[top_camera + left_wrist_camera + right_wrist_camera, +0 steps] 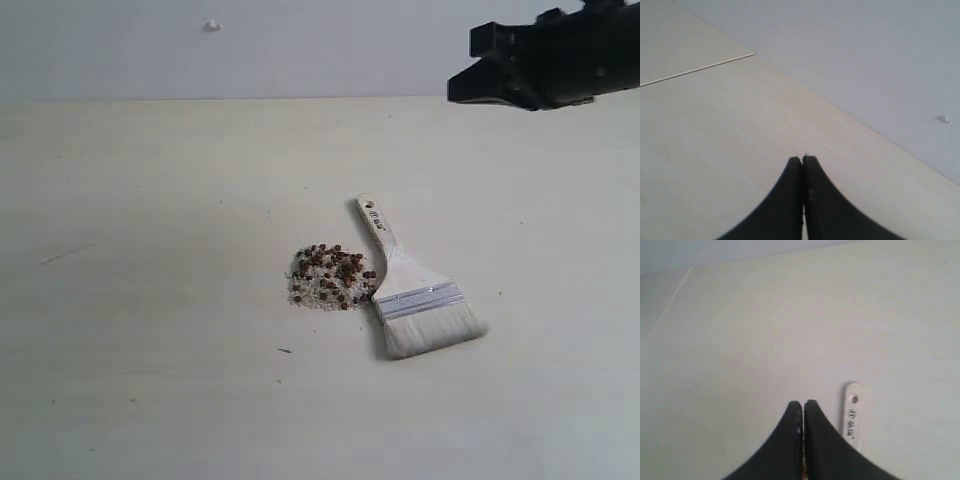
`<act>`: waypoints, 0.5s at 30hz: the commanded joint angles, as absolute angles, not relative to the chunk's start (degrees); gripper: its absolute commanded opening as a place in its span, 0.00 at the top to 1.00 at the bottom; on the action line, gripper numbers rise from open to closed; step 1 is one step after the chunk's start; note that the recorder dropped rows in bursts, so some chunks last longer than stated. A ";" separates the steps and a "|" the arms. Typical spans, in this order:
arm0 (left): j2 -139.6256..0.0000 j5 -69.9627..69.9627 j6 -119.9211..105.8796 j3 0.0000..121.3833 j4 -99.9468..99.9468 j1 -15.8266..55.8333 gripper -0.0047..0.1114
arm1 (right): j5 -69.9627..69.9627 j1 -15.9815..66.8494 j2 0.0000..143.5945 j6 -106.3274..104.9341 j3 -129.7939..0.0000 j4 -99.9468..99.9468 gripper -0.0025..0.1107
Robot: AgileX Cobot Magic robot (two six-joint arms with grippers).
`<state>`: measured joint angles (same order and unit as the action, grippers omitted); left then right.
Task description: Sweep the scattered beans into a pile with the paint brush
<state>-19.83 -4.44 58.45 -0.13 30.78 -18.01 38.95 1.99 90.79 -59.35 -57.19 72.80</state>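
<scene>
The beans sit gathered in one compact pile [330, 277] of dark reddish-brown beans and whitish grains near the table's middle. The paint brush [415, 295] lies flat just right of the pile, its pale handle pointing to the far side and its off-white bristles toward the near right. Its handle end with the hole [852, 412] shows beside my right gripper [803, 403], which is shut and holds nothing. In the exterior view that right gripper [462, 88] hangs high at the upper right, well clear of the brush. My left gripper [803, 158] is shut and empty over bare table.
The pale wooden table [150, 250] runs back to a light grey wall [300, 40]. A thin seam line [700, 68] crosses the table in the left wrist view. A small dark speck [285, 350] lies in front of the pile.
</scene>
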 commanded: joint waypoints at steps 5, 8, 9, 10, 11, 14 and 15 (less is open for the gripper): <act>-19.40 -4.55 58.44 0.00 30.69 -18.08 0.96 | 15.58 1.94 54.52 -66.68 -31.53 81.66 0.98; -19.40 -4.55 58.44 0.00 30.69 -18.08 0.96 | 13.53 1.94 40.49 -66.71 -25.20 82.31 0.98; -19.40 -4.55 58.44 0.00 30.69 -18.08 0.96 | 13.15 1.94 35.92 -66.71 -23.38 82.31 0.98; -19.40 -4.55 58.44 0.00 30.69 -18.08 0.96 | 12.81 1.94 31.65 -66.71 -21.66 82.31 0.98; -19.40 -4.55 58.44 0.00 30.69 -18.08 0.96 | 12.29 1.94 27.69 -66.71 -20.44 82.31 0.98; -19.40 -4.55 58.44 0.00 30.69 -18.08 0.96 | 11.16 1.94 17.87 -66.71 -16.58 82.31 0.98; -19.40 -4.55 58.44 0.00 30.69 -18.08 0.96 | 10.59 1.94 14.70 -66.71 -15.45 82.40 0.98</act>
<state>-19.83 -4.44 58.45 -0.13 30.78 -18.01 12.05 1.99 22.24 -66.22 -18.17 81.95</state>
